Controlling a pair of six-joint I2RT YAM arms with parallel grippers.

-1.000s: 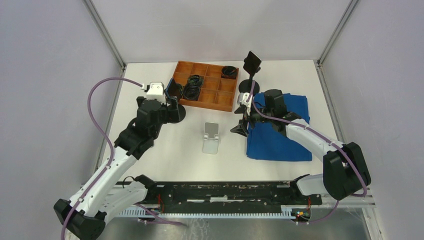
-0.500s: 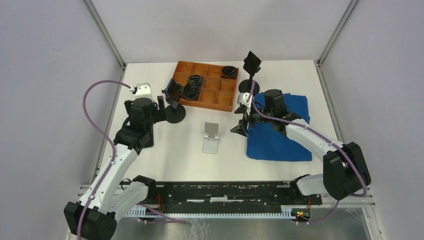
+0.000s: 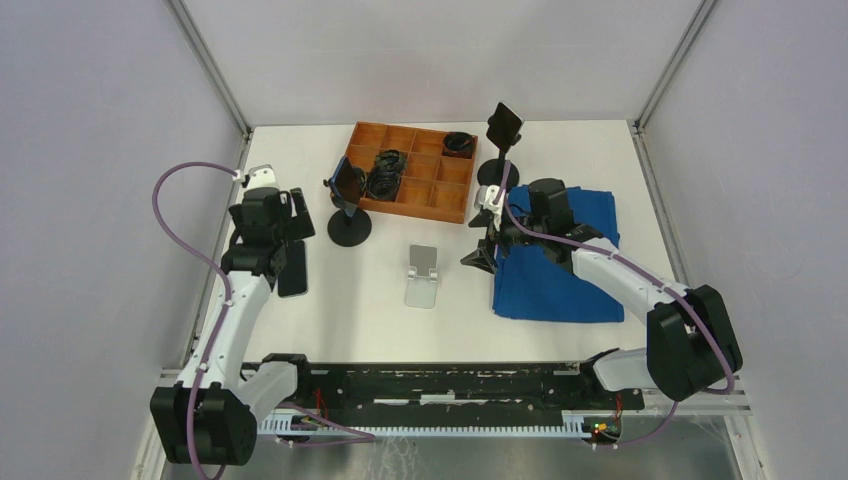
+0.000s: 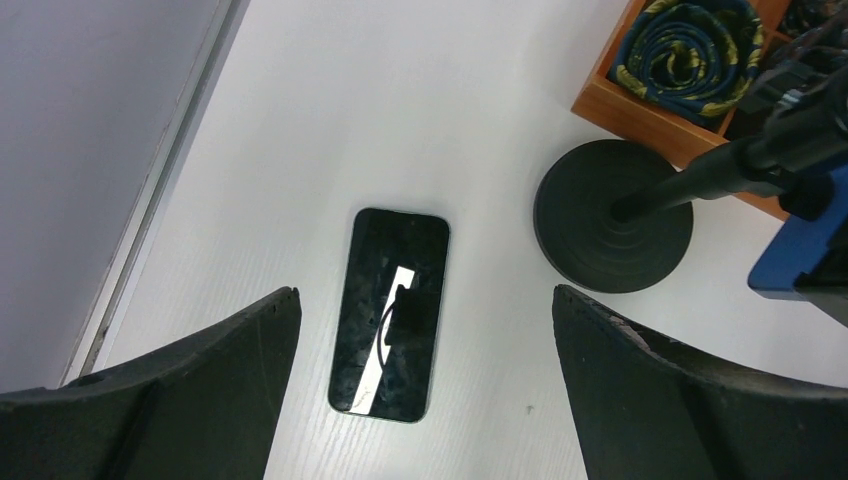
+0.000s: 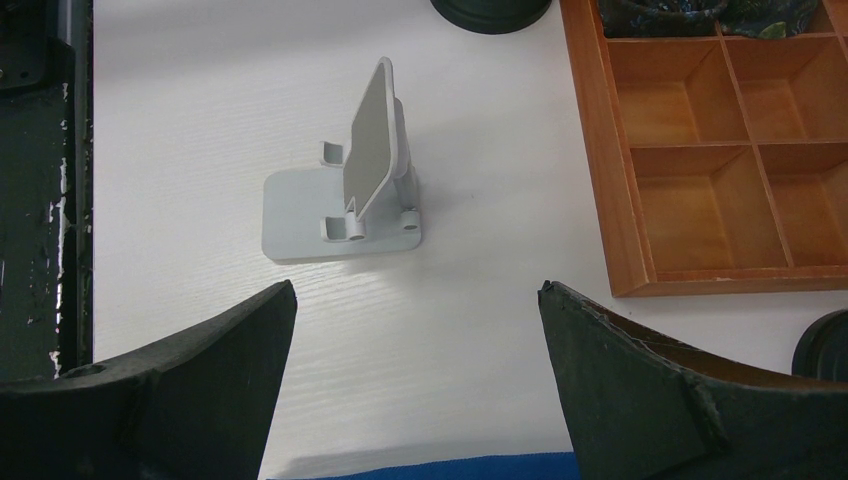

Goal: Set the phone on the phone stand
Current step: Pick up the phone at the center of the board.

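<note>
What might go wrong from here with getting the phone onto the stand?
The phone lies flat on the table, so the open left gripper may slip off its thin edges. The black base sits close by; the gripper may bump it. The stand looks small and could slide or tip when the phone lands.

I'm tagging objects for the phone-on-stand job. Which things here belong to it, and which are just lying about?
Belong to the job:
phone, flat on the table
silver stand

Just lying about:
wooden tray
rolled-up cloths in the tray
blue cloth
left pole mount
right pole mount
</note>
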